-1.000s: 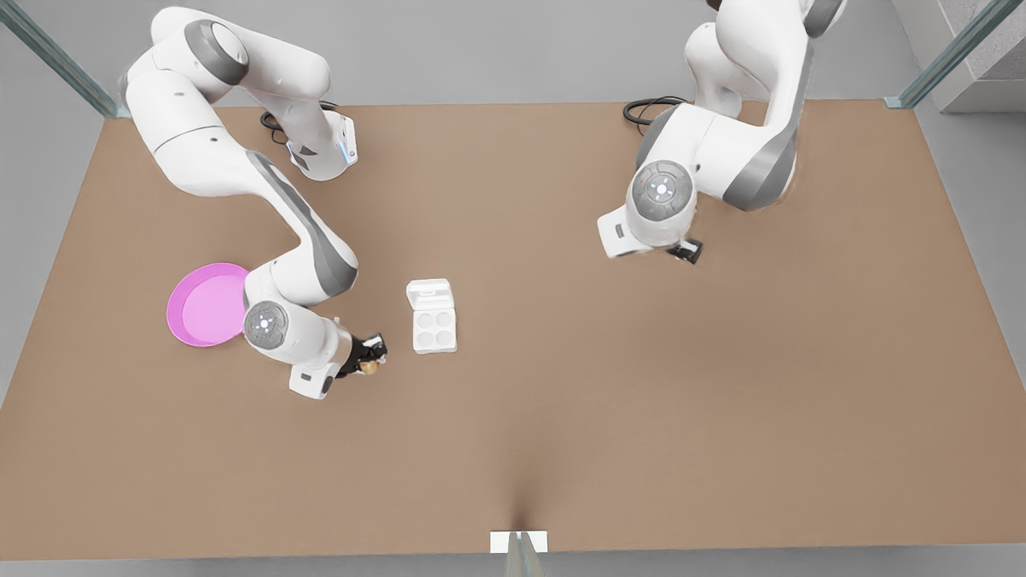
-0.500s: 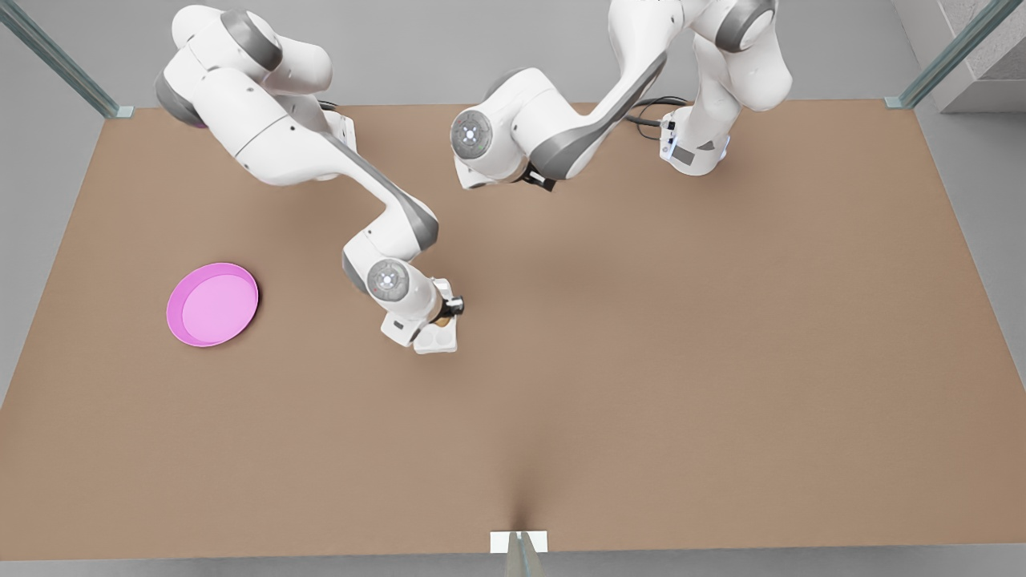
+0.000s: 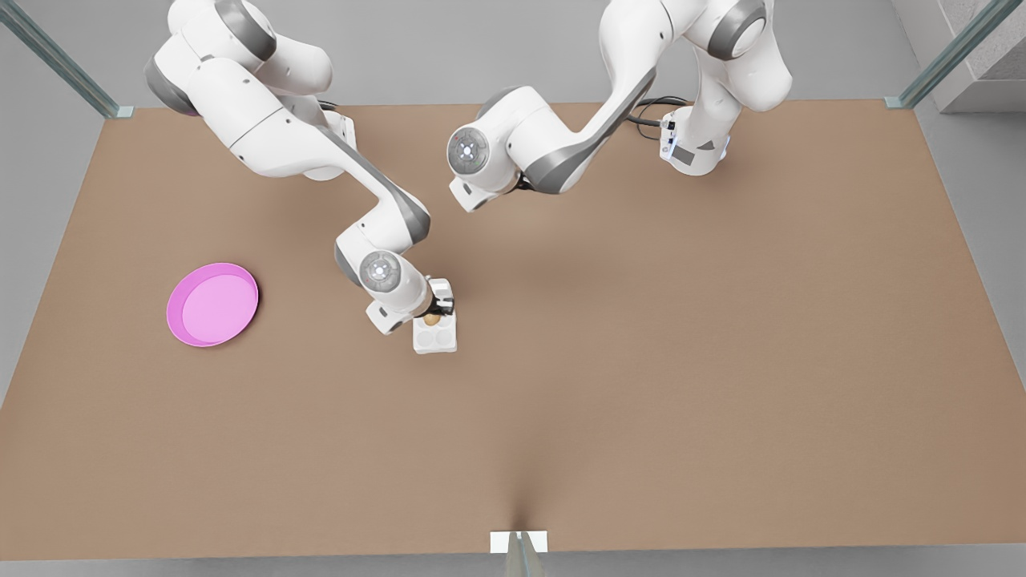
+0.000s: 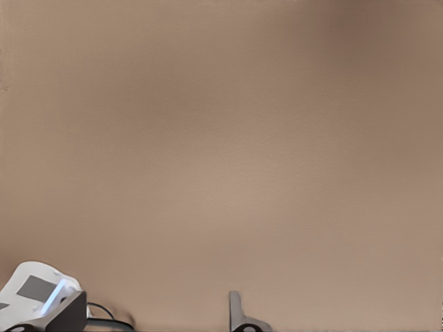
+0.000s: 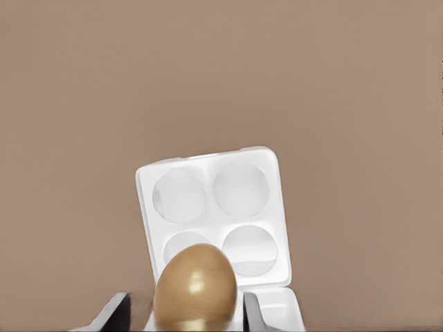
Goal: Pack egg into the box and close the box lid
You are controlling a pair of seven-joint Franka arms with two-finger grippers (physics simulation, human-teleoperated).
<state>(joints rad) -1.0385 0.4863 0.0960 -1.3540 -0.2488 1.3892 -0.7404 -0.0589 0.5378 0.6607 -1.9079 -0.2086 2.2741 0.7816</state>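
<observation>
The egg point(image 5: 195, 287), tan-brown, sits between the fingers of my right gripper point(image 5: 185, 312), which is shut on it. It hangs just over the cup of the white box point(image 5: 239, 207) that lies nearest the lid. The other three cups are bare. The box lid point(image 5: 278, 310) lies open flat beside the tray. In the front view the right gripper point(image 3: 439, 306) stands over the box point(image 3: 437, 340) with the egg point(image 3: 432, 319) showing under it. My left gripper point(image 3: 513, 188) waits high over the table's far middle, well away from the box.
A round pink plate point(image 3: 212, 304) lies on the brown table toward the front view's left. Both arm bases and their black cables point(image 3: 645, 108) stand along the far edge. An arm base point(image 4: 34, 297) shows in the left wrist view.
My right gripper carried the egg from beside the pink plate to over the box, then shifted slightly toward the lid. The left arm swung in from the front view's right to the far middle.
</observation>
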